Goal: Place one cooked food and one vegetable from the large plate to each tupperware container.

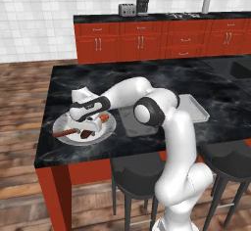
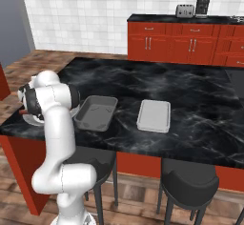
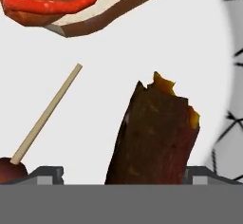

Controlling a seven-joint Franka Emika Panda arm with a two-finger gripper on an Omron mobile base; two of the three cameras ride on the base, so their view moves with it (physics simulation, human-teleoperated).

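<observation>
Rough dark-brown lump (image 3: pixel 154 137) is sitting between the spread tips of the gripper (image 1: pixel 91 126), seemingly ungripped, on the large plate (image 1: pixel 62 125). The hot dog (image 3: pixel 71 2) is lying cut off above; sausage (image 1: pixel 64 133) alongside, on the same plate.

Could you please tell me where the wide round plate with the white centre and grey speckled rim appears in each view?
Left base view: the wide round white plate lies at the counter's left front, under the hand.
Right base view: a sliver at far left, behind the arm.
Hand view: its white centre forms the background.
Shared landmark: black marble counter.
</observation>
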